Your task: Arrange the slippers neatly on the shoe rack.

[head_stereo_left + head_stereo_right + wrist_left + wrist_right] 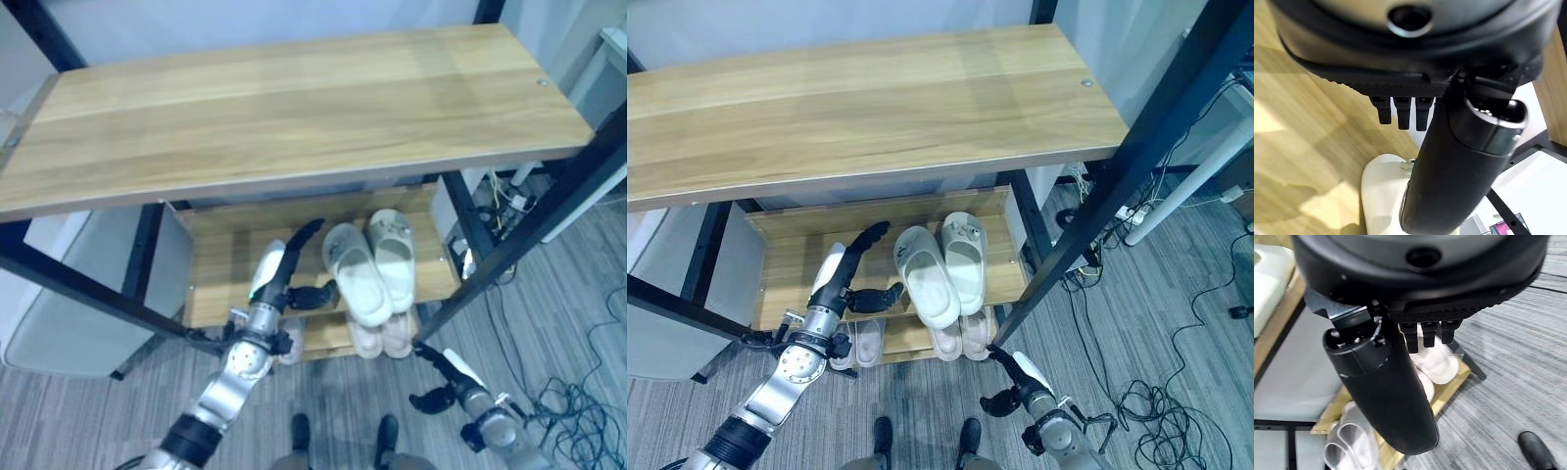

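Note:
Two white slippers, one (pixel 358 276) beside the other (pixel 394 253), lie side by side on the rack's middle shelf (pixel 216 264), toes away from me. The left one sticks out over the shelf's front edge. My left hand (pixel 284 276) is open just left of that slipper, fingers straight, thumb (pixel 1459 171) reaching close to its side (pixel 1380 196). My right hand (pixel 446 377) hangs open low by the rack's front right post (pixel 509 245), holding nothing. Past its fingers (pixel 1427 338) the right wrist view shows pale slippers (pixel 1439 364) on the bottom shelf.
The wide wooden top shelf (pixel 294 98) overhangs the middle one. More pale slippers, one pair (pixel 960 338) and another (pixel 862 343), sit on the bottom shelf. A white cabinet (pixel 88 294) stands left of the rack. Cables (pixel 1176 392) lie on the grey carpet at right.

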Controlling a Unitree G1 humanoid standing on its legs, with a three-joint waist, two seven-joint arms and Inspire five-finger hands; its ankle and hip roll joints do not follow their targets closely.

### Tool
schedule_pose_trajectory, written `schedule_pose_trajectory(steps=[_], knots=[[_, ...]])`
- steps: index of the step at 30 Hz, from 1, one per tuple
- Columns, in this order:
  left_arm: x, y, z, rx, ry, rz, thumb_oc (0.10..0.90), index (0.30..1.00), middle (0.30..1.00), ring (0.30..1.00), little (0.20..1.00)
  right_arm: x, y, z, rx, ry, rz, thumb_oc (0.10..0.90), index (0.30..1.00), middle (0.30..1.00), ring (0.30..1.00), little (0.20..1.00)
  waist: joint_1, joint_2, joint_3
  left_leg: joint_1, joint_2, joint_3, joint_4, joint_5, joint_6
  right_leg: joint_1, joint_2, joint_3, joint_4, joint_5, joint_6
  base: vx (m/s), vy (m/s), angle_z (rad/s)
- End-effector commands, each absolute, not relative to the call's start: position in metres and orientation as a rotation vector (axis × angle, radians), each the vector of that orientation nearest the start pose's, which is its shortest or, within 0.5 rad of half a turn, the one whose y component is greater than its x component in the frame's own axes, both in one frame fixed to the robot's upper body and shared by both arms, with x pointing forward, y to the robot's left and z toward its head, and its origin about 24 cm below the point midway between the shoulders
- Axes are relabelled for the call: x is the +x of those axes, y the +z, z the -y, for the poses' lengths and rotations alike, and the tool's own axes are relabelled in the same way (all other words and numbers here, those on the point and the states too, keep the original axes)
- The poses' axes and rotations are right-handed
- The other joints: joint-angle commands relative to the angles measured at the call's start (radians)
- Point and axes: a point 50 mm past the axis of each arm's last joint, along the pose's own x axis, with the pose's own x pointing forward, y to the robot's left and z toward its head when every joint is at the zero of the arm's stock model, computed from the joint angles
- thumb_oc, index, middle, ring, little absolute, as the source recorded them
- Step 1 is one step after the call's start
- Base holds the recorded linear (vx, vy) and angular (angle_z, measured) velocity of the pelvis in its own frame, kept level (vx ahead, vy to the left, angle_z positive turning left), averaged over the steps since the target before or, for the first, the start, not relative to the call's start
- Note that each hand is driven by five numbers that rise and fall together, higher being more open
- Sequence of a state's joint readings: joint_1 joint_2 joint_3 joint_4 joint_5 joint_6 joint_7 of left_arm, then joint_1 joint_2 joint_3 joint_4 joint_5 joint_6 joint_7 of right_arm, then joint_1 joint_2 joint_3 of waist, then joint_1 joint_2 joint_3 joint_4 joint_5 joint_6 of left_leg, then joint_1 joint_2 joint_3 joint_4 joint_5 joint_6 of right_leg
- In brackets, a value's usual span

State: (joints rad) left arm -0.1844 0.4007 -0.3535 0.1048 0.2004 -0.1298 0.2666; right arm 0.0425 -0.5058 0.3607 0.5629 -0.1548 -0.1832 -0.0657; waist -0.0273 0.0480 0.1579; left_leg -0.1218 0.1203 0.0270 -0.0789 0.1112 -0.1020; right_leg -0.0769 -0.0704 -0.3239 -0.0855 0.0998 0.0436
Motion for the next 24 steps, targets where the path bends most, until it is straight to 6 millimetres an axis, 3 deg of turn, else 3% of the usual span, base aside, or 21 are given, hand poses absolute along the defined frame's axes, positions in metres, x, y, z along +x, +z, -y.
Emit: schedule_pose_trajectory(steps=[1, 18, 24], knots=[[0.297, 0.113, -0.128, 0.516, -0.094, 0.465, 0.800, 0.900, 0.900, 0.900, 0.900, 0.212, -0.050, 0.220, -0.697, 0.236, -0.321, 0.800, 0.900, 0.900, 0.900, 0.900, 0.004, -0.055, -0.034, 0.011, 0.009, 0.103, -0.008, -0.064, 0.000, -0.016, -0.057, 0.034, -0.002, -0.077, 0.100, 0.00, 0.000, 0.00], [0.306, 0.133, -0.112, 0.478, -0.103, 0.537, 0.800, 0.900, 0.900, 0.900, 0.900, 0.217, -0.046, 0.217, -0.721, 0.262, -0.302, 0.800, 0.900, 0.900, 0.900, 0.900, -0.010, -0.050, -0.028, 0.006, -0.001, 0.113, -0.008, -0.068, 0.005, -0.033, -0.063, 0.049, -0.002, -0.070, 0.103, 0.00, 0.000, 0.00], [0.309, 0.131, -0.110, 0.508, -0.109, 0.533, 0.800, 0.900, 0.900, 0.900, 0.900, 0.218, -0.046, 0.216, -0.719, 0.266, -0.301, 0.800, 0.900, 0.900, 0.900, 0.900, -0.014, -0.050, -0.028, 0.007, -0.001, 0.117, -0.008, -0.070, 0.006, -0.035, -0.063, 0.052, -0.002, -0.070, 0.103, 0.00, 0.001, -0.01]])
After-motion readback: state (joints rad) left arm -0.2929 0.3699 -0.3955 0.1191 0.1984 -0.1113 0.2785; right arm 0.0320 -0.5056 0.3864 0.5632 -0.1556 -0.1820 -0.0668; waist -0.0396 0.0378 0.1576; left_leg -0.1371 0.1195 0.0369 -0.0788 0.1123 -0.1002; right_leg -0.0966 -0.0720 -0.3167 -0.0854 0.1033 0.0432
